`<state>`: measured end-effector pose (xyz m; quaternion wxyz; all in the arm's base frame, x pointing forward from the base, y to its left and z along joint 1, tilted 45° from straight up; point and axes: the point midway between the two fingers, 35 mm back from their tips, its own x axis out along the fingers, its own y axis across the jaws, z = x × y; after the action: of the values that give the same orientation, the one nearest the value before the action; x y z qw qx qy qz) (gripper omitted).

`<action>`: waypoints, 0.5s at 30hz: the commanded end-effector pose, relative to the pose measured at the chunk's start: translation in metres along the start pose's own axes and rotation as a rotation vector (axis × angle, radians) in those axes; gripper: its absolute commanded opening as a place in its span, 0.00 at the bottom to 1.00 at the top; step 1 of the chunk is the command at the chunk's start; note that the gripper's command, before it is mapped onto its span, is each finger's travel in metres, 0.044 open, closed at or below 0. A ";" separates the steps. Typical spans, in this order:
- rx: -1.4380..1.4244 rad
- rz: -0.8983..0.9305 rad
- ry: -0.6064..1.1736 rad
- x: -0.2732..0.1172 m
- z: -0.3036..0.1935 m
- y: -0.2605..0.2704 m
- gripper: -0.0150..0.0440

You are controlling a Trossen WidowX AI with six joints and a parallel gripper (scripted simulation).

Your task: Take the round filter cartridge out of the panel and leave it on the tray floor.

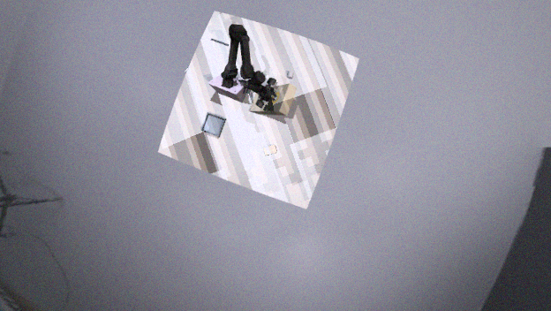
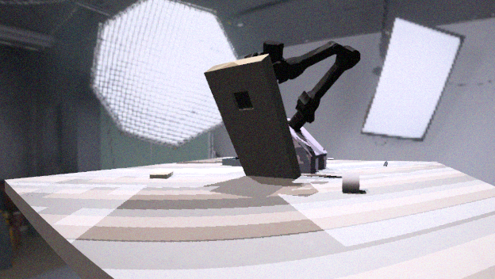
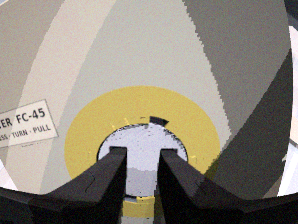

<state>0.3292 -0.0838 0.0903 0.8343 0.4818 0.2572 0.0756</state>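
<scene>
The round pale-grey filter cartridge [image 3: 145, 136] sits in the tilted service panel [image 3: 150, 50] [image 2: 258, 131] [image 1: 286, 101], ringed by a yellow collar [image 3: 100, 120] with a small dark notch at its top. In the wrist view my gripper [image 3: 143, 152] has both fingertips in the two narrow slots on the cartridge face and pinches the strip between them. In the top view the gripper [image 1: 267, 94] is pressed against the panel's front. In the exterior view the panel hides the gripper and cartridge. The square blue-grey tray [image 1: 206, 120] [image 2: 231, 161] lies on the table, apart from the panel.
A label [image 3: 25, 125] reading "FC-45, TURN, PULL" is on the panel left of the collar. A small cylinder [image 2: 351, 183] [image 1: 290, 73] and a flat tan block [image 2: 161, 174] [image 1: 270, 149] lie on the striped table. The arm's base [image 2: 313, 152] [image 1: 227, 86] stands behind the panel.
</scene>
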 end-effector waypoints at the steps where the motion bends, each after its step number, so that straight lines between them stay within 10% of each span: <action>1: -0.001 0.000 0.001 0.000 0.000 0.000 0.32; 15: -0.270 -0.002 0.008 0.005 -0.002 0.000 0.25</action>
<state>0.3294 -0.0838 0.0901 0.8746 0.4041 0.2490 0.0990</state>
